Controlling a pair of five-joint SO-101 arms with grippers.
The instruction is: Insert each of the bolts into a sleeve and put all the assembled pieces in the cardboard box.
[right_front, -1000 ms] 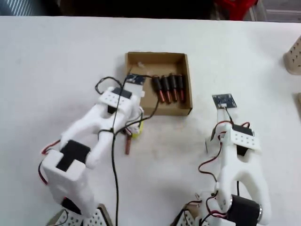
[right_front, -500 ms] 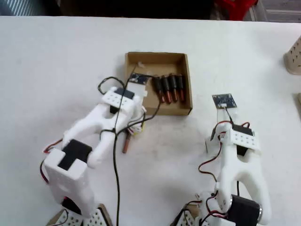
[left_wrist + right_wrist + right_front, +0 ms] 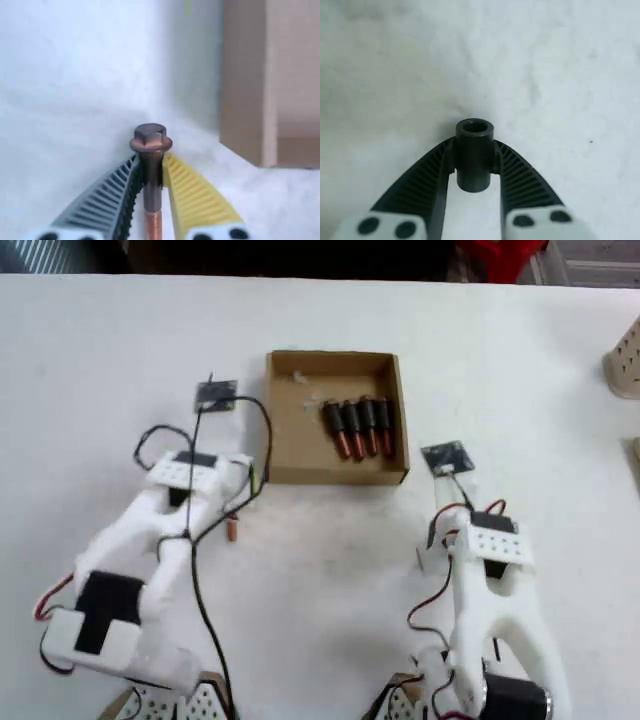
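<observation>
In cardboard box (image 3: 288, 435): four assemblies (image 3: 358, 428) | left jaws pinch bolt (image 3: 151, 144) | right jaws pinch sleeve (image 3: 474, 156)

Left gripper (image 3: 151, 162) tight around bolt (image 3: 151, 140), right gripper (image 3: 474, 150) tight around sleeve (image 3: 474, 167), both seemingly low.

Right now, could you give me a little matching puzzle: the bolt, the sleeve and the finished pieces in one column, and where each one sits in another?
Things:
1. bolt
2. sleeve
3. assembled pieces

Places:
A. lying in the cardboard box
B. clamped in the left gripper
C. clamped in the right gripper

Pairs: 1-B, 2-C, 3-A.
</observation>
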